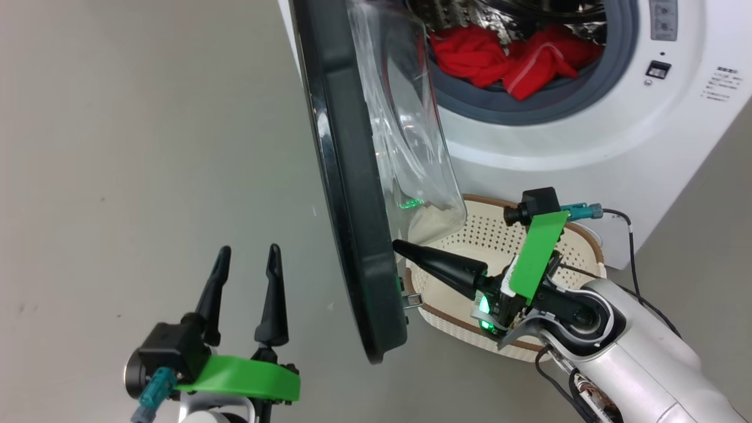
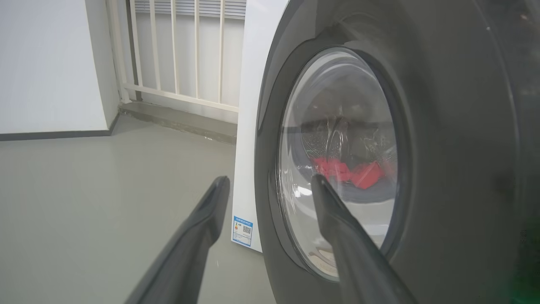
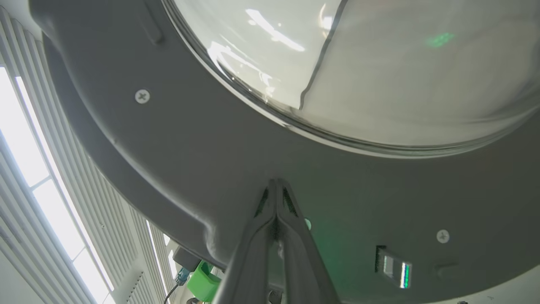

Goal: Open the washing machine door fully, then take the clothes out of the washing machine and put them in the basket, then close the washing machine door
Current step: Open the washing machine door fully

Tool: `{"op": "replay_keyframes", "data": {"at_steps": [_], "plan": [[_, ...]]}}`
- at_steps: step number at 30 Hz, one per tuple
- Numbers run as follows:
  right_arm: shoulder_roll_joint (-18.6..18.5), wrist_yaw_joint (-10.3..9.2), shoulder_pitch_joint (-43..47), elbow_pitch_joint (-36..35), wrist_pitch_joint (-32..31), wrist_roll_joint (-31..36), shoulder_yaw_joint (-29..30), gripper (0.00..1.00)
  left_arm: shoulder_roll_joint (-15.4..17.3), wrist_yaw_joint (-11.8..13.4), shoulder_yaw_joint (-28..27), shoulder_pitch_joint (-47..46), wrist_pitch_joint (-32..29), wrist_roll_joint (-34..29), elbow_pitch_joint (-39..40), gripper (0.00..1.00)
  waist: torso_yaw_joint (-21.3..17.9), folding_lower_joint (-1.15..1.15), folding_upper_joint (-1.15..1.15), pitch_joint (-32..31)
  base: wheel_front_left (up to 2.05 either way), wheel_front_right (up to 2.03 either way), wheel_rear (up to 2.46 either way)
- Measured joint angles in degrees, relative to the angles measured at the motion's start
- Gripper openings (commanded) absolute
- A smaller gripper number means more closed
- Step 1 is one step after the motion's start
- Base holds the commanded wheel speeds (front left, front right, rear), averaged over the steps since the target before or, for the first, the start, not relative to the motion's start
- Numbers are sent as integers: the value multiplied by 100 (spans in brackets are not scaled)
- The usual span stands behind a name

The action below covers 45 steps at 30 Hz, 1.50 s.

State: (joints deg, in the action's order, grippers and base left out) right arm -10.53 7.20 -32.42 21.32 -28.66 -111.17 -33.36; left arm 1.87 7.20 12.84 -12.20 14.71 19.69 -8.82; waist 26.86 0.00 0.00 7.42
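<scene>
Head view: washing machine door [image 1: 346, 194] half open, edge-on, glossy black rim, clear glass bowl bulging toward the drum [image 1: 470, 14]. My right gripper [image 1: 398, 245] pinched closed, empty, tips at its inner rim. My left gripper [image 1: 248, 252] spread wide, empty, outside it. Red clothes [image 1: 511, 59] in drum.

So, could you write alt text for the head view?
The shut right gripper reaches the inner rim of the partly open round washing machine door, black rim around clear glass. Red clothes lie in the white washing machine, a cream perforated basket stands below, and the open left gripper hovers outside.
</scene>
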Motion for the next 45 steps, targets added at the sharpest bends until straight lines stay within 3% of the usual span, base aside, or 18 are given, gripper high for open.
{"op": "replay_keyframes", "data": {"at_steps": [16, 17, 19, 20, 21, 22, 25, 27, 31, 35, 38, 45], "plan": [[-431, 0, -125, -261, 705, -415, -809, 1, 2, 10, 42, 133, 0, 207, 1, 100, 208, 0, 0, -35, 0, 0, 0], [-445, 0, -148, -264, 844, -401, -833, 31, 2, 16, 40, 141, 0, 207, 7, 100, 197, 0, 0, -33, 0, 0, 0], [-455, 0, -175, -269, 960, -387, -848, 63, 2, 45, 35, 142, 0, 209, 15, 100, 187, 0, 0, -31, 0, 0, 0], [-481, 0, -193, -287, 1083, -345, -862, 91, 2, 48, 24, 142, 0, 215, 37, 100, 175, 0, 0, -28, 0, 0, 0], [-508, 0, -207, -291, 1229, -270, -876, 100, 2, 62, 15, 142, 0, 232, 59, 100, 163, 0, 0, -25, 0, 0, 0], [-554, 0, -229, -291, 1394, -160, -895, 100, 2, 68, 8, 142, 0, 258, 79, 100, 152, 0, 0, -24, 0, 0, 0], [-750, 0, -359, -221, 2124, 613, -1029, 100, 2, 92, -19, 142, 0, 267, 126, 100, 120, 0, 0, -31, 0, 0, 0], [-920, 0, -526, 56, 2930, 1778, -1343, 100, 5, 90, -41, 142, 0, 263, 155, 100, 90, 0, 0, -56, 0, 0, 0], [-901, 0, -576, 668, 3871, 3009, -1639, 100, 5, 82, -53, 147, 0, 238, 158, 100, 55, 0, 0, -119, 0, 0, 0], [-744, 1, -586, 1289, 4252, 4151, -1619, 100, 7, 75, -85, 207, 0, 197, 121, 100, 22, 0, 0, -211, 0, 0, 0], [-492, 1, -567, 1545, 4286, 4946, -1165, 100, 8, 35, -116, 301, 0, 196, 96, 100, 1, 0, 0, -285, 0, 0, 0], [119, 1, 168, 1161, 4324, 7396, 1016, 100, 22, -16, -194, 450, 0, 153, 49, 100, -27, 0, 0, -444, 0, 0, 0]]}}
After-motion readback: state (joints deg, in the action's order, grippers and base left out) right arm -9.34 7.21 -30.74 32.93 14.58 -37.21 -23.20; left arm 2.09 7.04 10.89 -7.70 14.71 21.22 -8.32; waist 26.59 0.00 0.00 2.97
